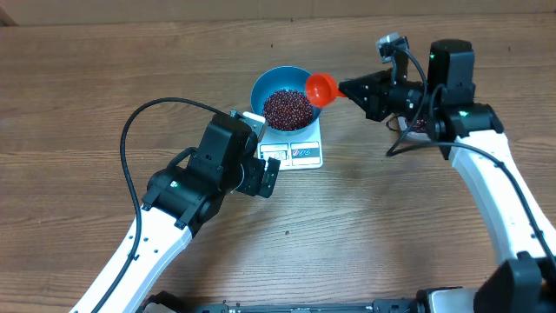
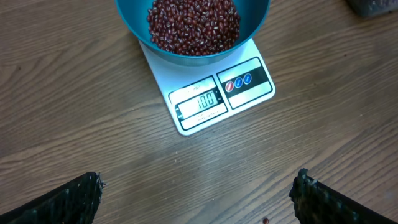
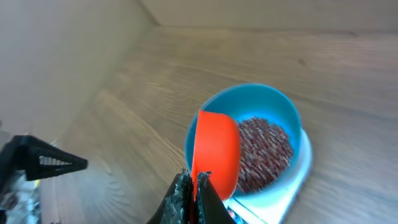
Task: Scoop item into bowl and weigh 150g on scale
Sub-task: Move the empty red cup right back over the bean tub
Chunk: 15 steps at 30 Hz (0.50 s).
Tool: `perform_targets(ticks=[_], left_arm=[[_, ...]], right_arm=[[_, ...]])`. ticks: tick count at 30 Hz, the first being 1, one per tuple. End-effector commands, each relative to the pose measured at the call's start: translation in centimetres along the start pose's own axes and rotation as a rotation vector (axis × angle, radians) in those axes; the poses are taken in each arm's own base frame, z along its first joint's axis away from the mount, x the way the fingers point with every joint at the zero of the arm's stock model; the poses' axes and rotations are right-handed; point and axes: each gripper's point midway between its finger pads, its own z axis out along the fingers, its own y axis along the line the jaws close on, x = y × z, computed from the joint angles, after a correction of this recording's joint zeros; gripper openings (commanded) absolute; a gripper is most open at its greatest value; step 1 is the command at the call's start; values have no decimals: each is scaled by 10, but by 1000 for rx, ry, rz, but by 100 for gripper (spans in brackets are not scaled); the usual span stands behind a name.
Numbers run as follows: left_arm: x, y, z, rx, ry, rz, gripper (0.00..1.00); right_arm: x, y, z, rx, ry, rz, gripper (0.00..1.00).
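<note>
Right gripper [image 1: 344, 88] clenched the orange scoop [image 1: 321, 88] over the blue bowl [image 1: 257, 91] — overpouring beans [image 1: 287, 109] could overshoot; left gripper [image 2: 199, 202] hung released.

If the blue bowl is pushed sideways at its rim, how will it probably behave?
The blue bowl probably slides rather than tips: the beans sit low and add weight. It overhangs the small scale, so a push may shift the scale too. The loose beans would likely roll about.
</note>
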Motion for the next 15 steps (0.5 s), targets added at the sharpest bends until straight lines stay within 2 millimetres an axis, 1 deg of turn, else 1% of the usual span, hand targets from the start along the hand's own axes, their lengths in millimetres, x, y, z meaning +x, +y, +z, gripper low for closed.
perform_targets(ticks=[1, 4, 7, 11, 13, 15], left_arm=[[-10, -3, -5, 13, -25, 17, 100], [-10, -3, -5, 14, -25, 17, 99], [-10, -3, -5, 13, -25, 17, 100], [-10, -3, -5, 13, -25, 17, 99], [-10, -3, -5, 13, -25, 17, 99], [-10, -3, -5, 13, -25, 17, 99]], right_arm=[[-16, 1, -25, 143, -51, -31, 3], [-15, -2, -38, 222, -57, 7, 3], [-9, -15, -52, 347, -49, 41, 4], [13, -39, -69, 535, 17, 97, 4], [29, -52, -78, 626, 71, 128, 4], [39, -59, -86, 685, 105, 143, 4]])
